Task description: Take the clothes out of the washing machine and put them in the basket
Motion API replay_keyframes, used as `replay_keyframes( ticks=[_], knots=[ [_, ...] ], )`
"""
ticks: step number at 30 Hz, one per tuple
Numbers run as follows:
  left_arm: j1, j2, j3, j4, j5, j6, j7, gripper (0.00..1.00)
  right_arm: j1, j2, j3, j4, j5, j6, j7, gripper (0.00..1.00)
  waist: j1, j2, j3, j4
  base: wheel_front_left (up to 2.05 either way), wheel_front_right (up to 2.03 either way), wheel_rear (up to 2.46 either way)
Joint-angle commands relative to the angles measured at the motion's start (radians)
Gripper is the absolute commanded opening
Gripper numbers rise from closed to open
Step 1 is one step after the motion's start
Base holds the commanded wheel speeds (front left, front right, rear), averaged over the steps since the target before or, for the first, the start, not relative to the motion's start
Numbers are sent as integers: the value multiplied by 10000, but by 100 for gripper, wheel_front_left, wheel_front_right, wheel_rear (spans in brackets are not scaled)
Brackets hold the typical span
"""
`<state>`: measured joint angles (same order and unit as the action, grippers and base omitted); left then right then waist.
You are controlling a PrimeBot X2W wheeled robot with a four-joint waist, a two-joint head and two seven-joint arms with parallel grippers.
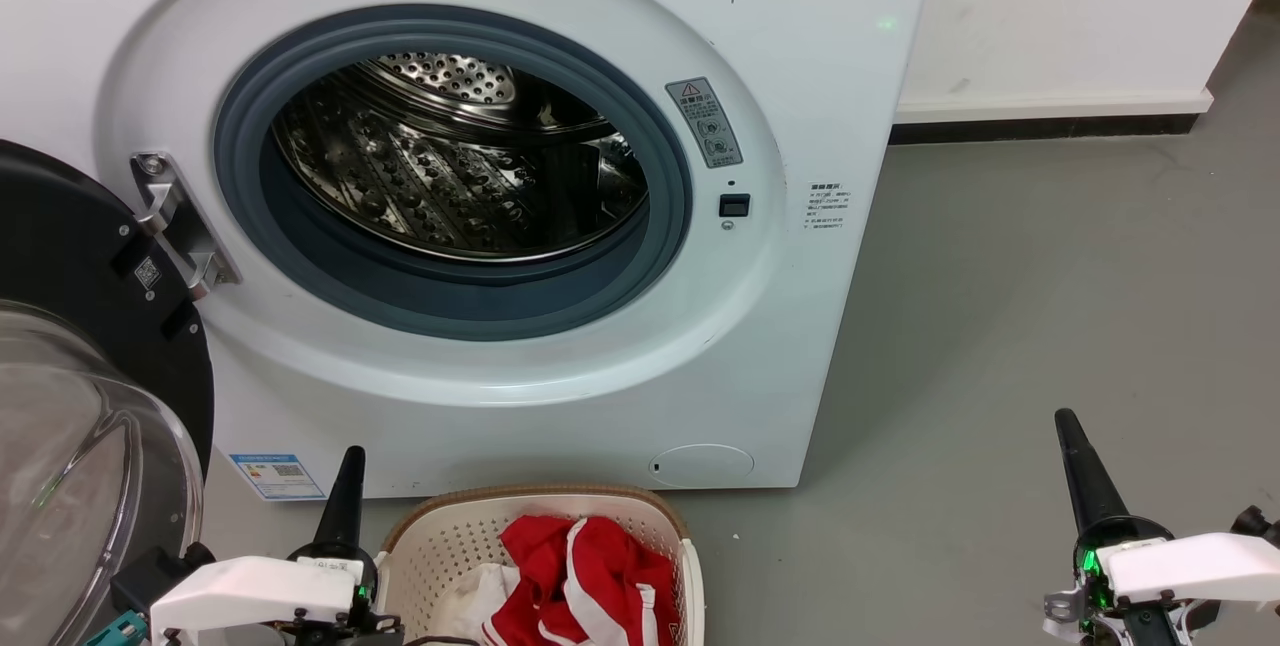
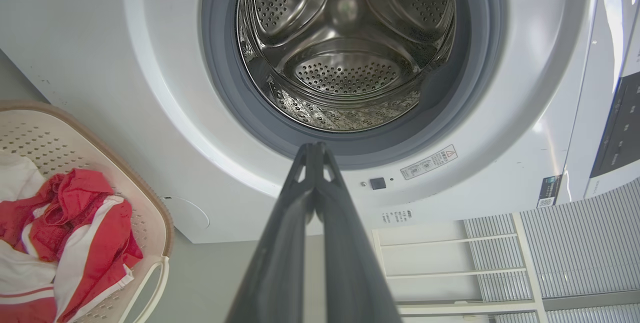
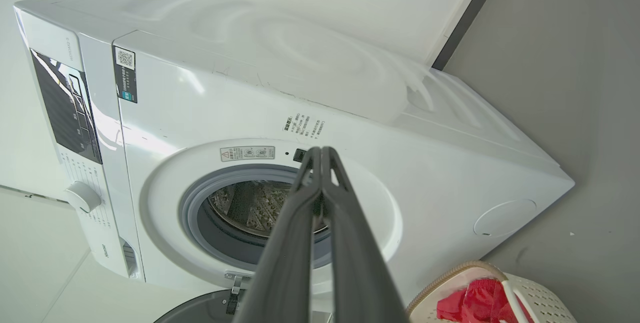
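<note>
Fingers (image 2: pixel 285 243) of the left gripper (image 2: pixel 315 147) are pressed together along their length, with nothing held between them. Fingers (image 3: pixel 350 253) of the right gripper (image 3: pixel 320 150) are likewise closed on each other and hold nothing. In the head view both pairs point up, only the left one toward the washing machine (image 1: pixel 850 76). The left gripper (image 1: pixel 351 454) sits low in front of the machine's base panel. The right gripper (image 1: pixel 1066 418) sits over bare grey floor (image 1: pixel 1050 276), off to the machine's side.

Ahead of the left fingertips the porthole stands open, where a grey rubber seal (image 2: pixel 225 88) rings the perforated steel drum (image 2: pixel 345 38). The black-framed glass door (image 1: pixel 60 226) is swung open on the outer side of the left fingers and hangs from its metal hinge (image 1: pixel 175 221).

The basket (image 1: pixel 440 536) sits on the floor just beside the left fingers, on the side facing the right gripper, and well apart from the right fingers. It stands directly in front of the machine's base. Red-and-white clothes (image 1: pixel 590 576) lie bunched inside the basket. A white cloth (image 1: pixel 480 598) lies next to them on the side nearer the left fingers. The fingers of both grippers are clear of the clothes.
</note>
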<state>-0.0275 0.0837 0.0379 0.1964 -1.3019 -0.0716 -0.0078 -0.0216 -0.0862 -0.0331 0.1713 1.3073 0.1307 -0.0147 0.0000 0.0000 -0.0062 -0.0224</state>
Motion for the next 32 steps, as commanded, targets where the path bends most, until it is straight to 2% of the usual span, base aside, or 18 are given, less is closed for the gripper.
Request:
replay_keyframes(
  ticks=[1, 32],
  knots=[
    [-235, 25, 43, -28, -189, -106, 50, 0, -225, -44, -36, 14, 197, 1, 69, 0, 0, 0, 2, 4, 0, 0, 0],
    [-691, -47, 306, 379, -2740, -516, 737, 0, -750, 30, -307, 577, 2733, 1, 759, 0, 0, 0, 70, 168, 0, 0, 0]
  ],
)
